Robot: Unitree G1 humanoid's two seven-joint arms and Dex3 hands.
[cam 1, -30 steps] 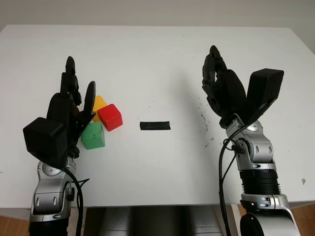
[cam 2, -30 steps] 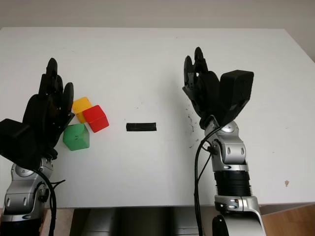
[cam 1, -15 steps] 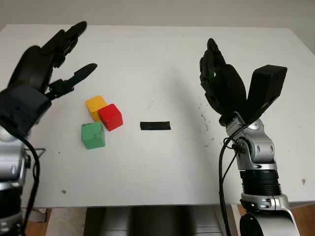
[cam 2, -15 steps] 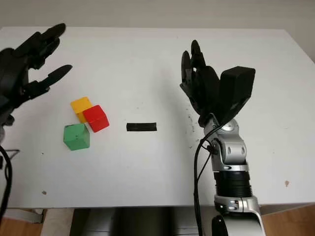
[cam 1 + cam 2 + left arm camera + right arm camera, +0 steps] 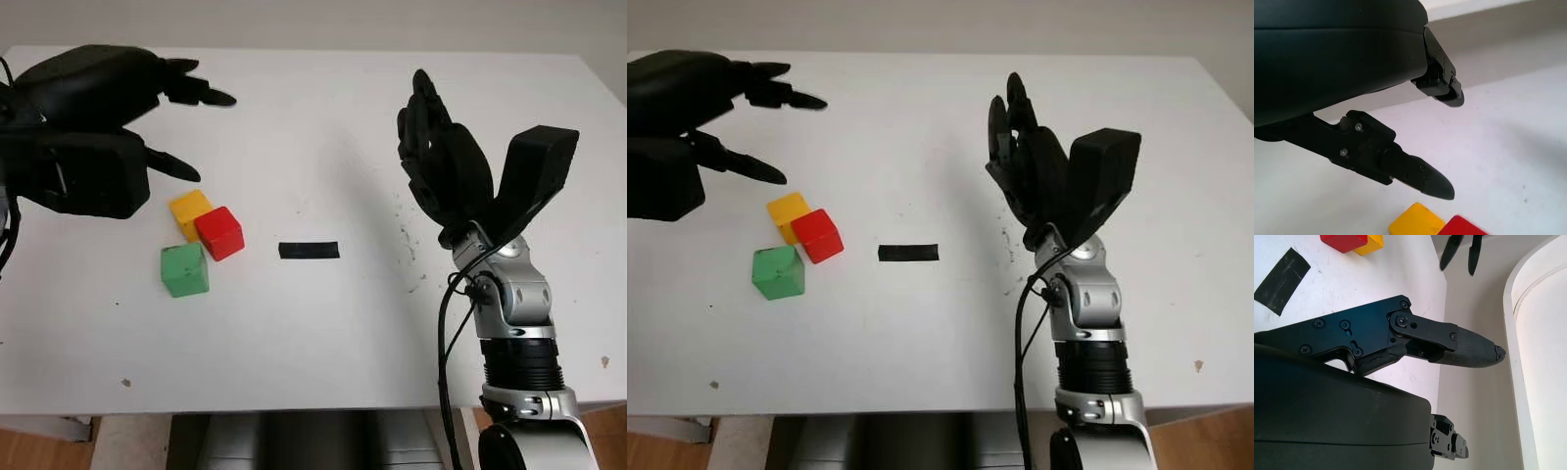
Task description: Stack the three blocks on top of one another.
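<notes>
– Where are the blocks?

– All three sit low on the left side of the white table (image 5: 313,98), none stacked. The yellow block (image 5: 188,210) is farthest, the red block (image 5: 219,233) touches its near right side, the green block (image 5: 184,270) is nearest, just beside both.

– And the left hand (image 5: 98,127)?

– Raised above the table, far and left of the cluster, open and holding nothing. I'd guess it hangs there to come down on a block.

– The right one?

– The right hand (image 5: 443,166) is up over the right half, well apart from the blocks, open and empty, seemingly parked. A black tape strip (image 5: 309,250) lies between it and the blocks, perhaps marking the stacking spot
</notes>
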